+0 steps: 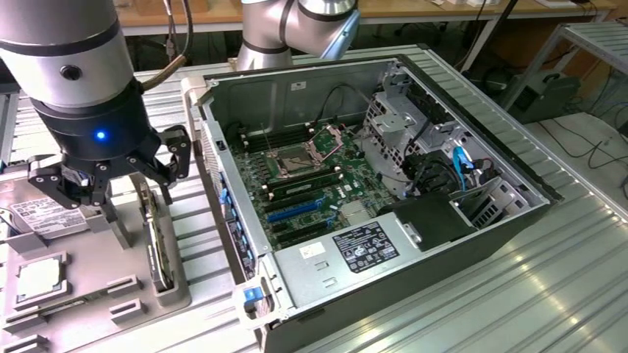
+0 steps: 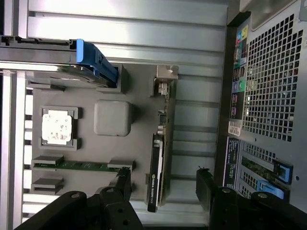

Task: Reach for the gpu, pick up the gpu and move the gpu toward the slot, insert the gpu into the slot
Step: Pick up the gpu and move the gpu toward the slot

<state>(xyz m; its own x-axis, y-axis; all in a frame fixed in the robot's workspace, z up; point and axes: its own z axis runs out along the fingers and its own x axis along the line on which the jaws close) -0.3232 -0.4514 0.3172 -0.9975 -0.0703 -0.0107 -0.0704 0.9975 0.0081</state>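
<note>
Gpu (image 2: pixel 159 153): one card, on edge in the grey tray (image 2: pixel 141 91) just beside the PC case (image 1: pixel 265 95); its edge print is unreadable. Gripper (image 2: pixel 164 181) straddles it, jaws wide, not touching. Blue slot (image 1: pixel 294 211) sits inside the case.

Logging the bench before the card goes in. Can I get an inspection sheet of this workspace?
Surface: ribbed metal table with a grey tray on it.
Job's things: gpu on edge in the tray; blue slot empty, inside the open computer case.
Clutter: hard drive and processor on the tray.
Grippers: pincer open over the gpu, fingers on either side, not touching.
Cables: blue cable inside the case.
Surroundings: wires on the floor.
</note>
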